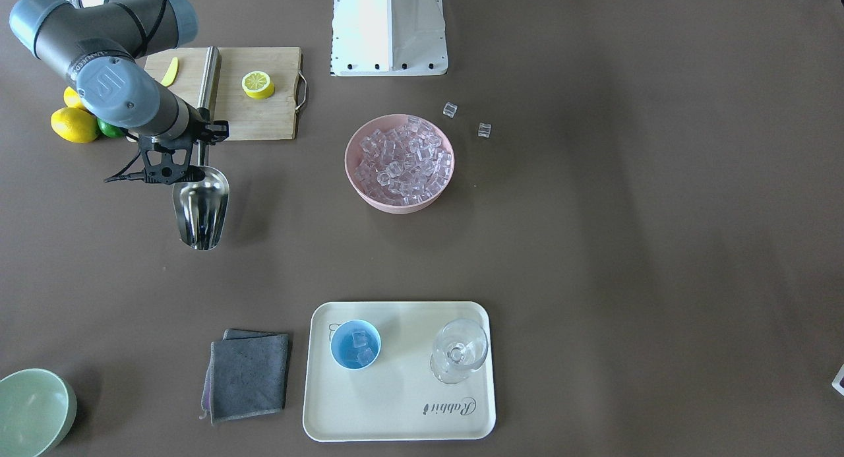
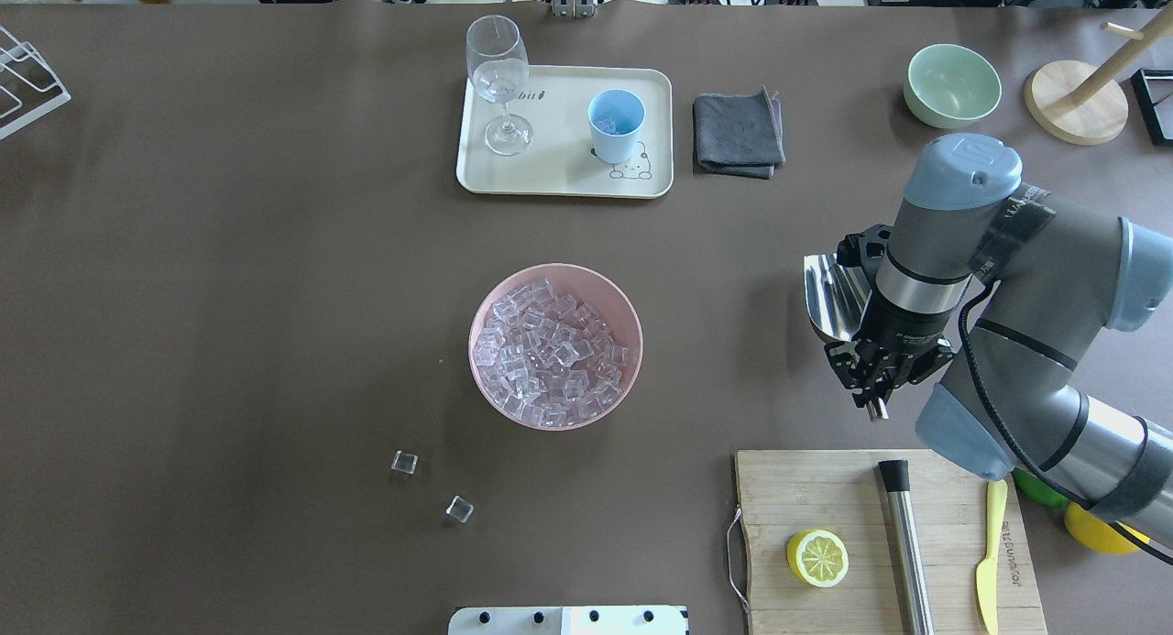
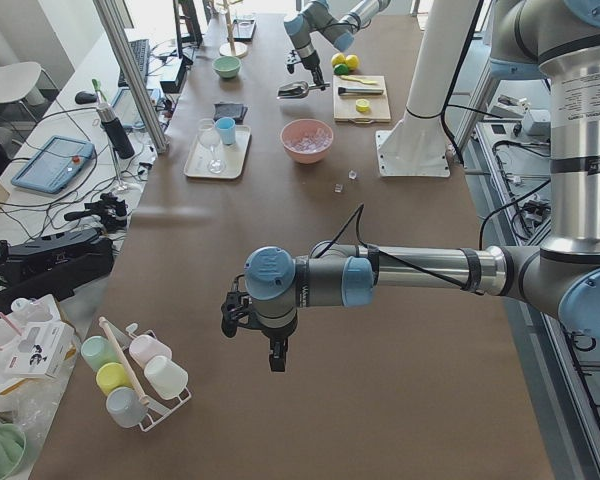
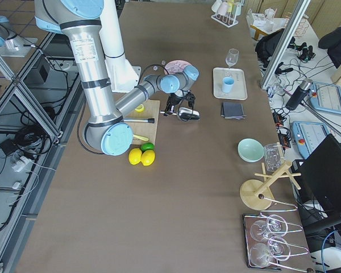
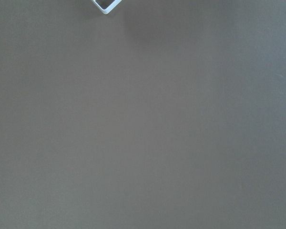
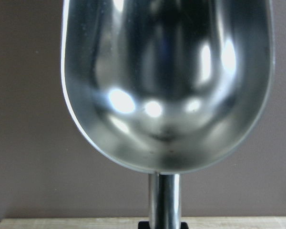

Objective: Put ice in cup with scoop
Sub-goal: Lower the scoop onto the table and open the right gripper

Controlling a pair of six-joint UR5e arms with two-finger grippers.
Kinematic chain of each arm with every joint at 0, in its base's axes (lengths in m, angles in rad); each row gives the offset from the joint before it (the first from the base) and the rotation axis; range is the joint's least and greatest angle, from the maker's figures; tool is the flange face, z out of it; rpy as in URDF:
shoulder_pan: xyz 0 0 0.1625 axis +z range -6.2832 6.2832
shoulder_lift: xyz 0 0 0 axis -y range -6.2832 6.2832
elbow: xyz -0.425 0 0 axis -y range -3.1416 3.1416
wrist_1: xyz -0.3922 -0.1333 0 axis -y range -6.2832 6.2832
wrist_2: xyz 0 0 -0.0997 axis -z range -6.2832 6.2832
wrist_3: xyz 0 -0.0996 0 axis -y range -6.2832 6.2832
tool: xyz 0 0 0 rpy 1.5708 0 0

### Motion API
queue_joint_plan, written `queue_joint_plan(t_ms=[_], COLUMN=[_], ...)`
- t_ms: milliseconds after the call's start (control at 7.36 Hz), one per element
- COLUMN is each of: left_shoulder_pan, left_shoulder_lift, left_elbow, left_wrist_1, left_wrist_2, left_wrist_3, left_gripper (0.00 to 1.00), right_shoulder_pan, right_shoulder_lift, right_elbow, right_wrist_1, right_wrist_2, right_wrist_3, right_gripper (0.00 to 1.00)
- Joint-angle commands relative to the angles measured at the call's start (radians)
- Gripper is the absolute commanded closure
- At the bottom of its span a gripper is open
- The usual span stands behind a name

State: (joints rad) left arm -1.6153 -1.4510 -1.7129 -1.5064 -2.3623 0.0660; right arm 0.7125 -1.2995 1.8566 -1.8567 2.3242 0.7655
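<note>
Right end effector point(image 2: 872, 367): jaws closed on the thin rod handle of the scoop point(image 1: 201, 210), which it holds raised over the table point(image 1: 593, 259), just off the edge of the cutting board point(image 1: 264, 124).
Scoop load: none. The right wrist view shows a bare, mirror-bright hollow. The mouth points away from the robot.
Left end effector point(image 3: 262, 330): seen only in the left side view, well above bare table and far from the work. Its opening cannot be told, and nothing shows in it.
Ice point(image 1: 401, 159): heaped in the pink bowl point(image 1: 369, 200) at mid-table, well apart from the scoop. Two stray cubes point(image 2: 404, 462) lie on the table on the robot's left of the bowl.
Cup point(image 1: 355, 344): upright on the cream tray point(image 1: 395, 411), at the side of the table away from the robot. A few cubes show inside it. The stemmed glass point(image 1: 459, 351) stands on the same tray, apart from the cup.
Step in hand (judgement): scoop grasped and empty, about to be put down. The cup is partly filled.
Next move (judgement): set the scoop down on the table and let go of it. The scoop mouth looks wider than the cup. Keep clear of the stemmed glass.
Surface: plain matte brown covering, smooth, so loose cubes would probably slide.
Room: laboratory. A grey cloth point(image 1: 249, 374) and a green bowl point(image 1: 33, 411) lie near the tray. Benches with cables and tablets run along the operators' side.
</note>
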Motion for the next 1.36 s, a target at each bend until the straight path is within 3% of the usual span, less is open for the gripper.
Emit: queue_joint_plan(t_ms=[0, 679, 815, 951, 1222], left_shoulder_pan=[0.0, 0.002, 0.003, 0.006, 0.008], left_shoulder_lift=[0.0, 0.0, 0.0, 0.0, 0.0], left_elbow=[-0.001, 0.001, 0.001, 0.001, 0.001], left_wrist_1=[0.0, 0.0, 0.0, 0.0, 0.002], left_wrist_2=[0.0, 0.0, 0.0, 0.0, 0.0], left_wrist_3=[0.0, 0.0, 0.0, 0.0, 0.0], left_gripper=[0.02, 0.02, 0.02, 0.02, 0.02], right_shoulder_pan=[0.001, 0.001, 0.001, 0.001, 0.001], right_shoulder_lift=[0.011, 0.011, 0.011, 0.002, 0.006], right_elbow=[-0.016, -0.074, -0.073, -0.077, -0.07], right_wrist_1=[0.004, 0.103, 0.103, 0.105, 0.105], right_wrist_2=[-0.019, -0.019, -0.019, -0.023, -0.02], right_wrist_3=[0.0, 0.018, 0.018, 0.014, 0.017], right_gripper=[1.0, 1.0, 0.77, 0.03, 0.01])
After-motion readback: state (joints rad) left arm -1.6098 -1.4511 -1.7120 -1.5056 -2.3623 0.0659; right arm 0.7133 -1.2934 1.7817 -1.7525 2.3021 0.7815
